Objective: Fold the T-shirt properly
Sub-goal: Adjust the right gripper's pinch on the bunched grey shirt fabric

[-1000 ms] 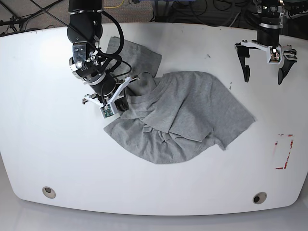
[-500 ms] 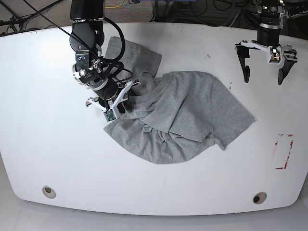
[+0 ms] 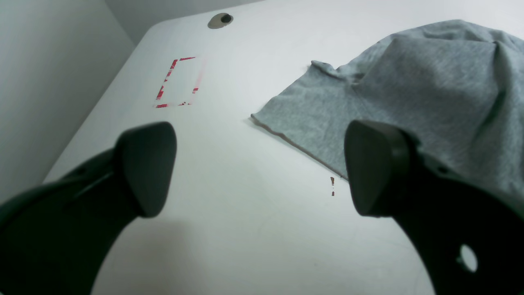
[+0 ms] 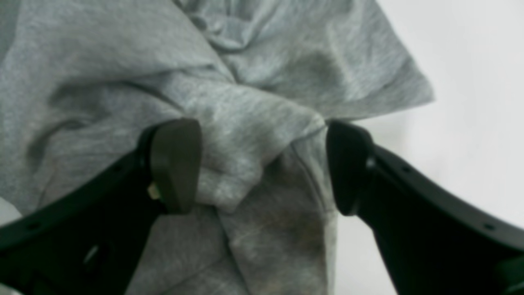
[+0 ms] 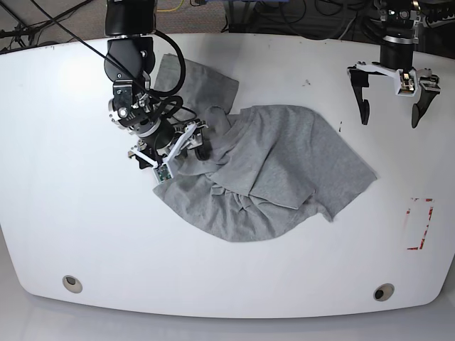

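Note:
The grey T-shirt (image 5: 270, 170) lies crumpled and wrinkled across the middle of the white table (image 5: 64, 206); no lettering shows. My right gripper (image 5: 190, 148) is low over the shirt's left part. In the right wrist view it (image 4: 262, 168) is open, its fingers (image 4: 176, 164) straddling a raised fold of the T-shirt (image 4: 254, 123) without closing on it. My left gripper (image 5: 389, 117) hangs open at the far right corner, off the cloth. In the left wrist view it (image 3: 258, 172) stands open over bare table, beside the T-shirt's (image 3: 409, 90) hem edge.
A red dashed rectangle (image 5: 419, 224) (image 3: 178, 82) is marked near the table's right edge. Round grommet holes (image 5: 71, 283) (image 5: 383, 292) sit by the front edge. Small dark specks (image 3: 332, 186) mark the table near the shirt's right edge. Cables run behind the far edge.
My right gripper has shifted right and farther onto the shirt, turning as it went, and now straddles a fold. The left arm has not moved.

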### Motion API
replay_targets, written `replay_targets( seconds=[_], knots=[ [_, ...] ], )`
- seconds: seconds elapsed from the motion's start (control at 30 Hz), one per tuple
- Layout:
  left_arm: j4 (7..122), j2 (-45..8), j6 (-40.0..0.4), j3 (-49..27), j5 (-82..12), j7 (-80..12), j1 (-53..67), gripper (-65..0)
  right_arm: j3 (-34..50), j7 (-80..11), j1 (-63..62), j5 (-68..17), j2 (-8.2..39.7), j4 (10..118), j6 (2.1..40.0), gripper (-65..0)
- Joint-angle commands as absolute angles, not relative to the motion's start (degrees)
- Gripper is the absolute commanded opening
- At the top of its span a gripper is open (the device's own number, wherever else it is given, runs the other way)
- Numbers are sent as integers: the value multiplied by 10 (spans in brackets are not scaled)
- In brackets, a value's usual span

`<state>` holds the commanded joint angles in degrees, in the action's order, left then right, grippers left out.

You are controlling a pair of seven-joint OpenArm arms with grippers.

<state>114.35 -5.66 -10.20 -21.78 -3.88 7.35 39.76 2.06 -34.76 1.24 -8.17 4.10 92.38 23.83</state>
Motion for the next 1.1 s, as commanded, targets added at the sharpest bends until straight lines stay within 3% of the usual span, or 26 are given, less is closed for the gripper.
replay_targets(
  seconds=[0.9, 1.03, 1.1],
  knots=[
    [1147, -56, -102, -220, -41, 75, 400, -28, 18, -343, 14, -80, 43, 902, 240, -182],
    [1147, -56, -102, -219, -42, 75, 399, -28, 19, -341, 14, -80, 40, 891, 243, -220],
    [1149, -56, -102, -217, -40, 75, 402, -26, 19, -343, 13, -79, 39, 898, 242, -283]
  ],
)
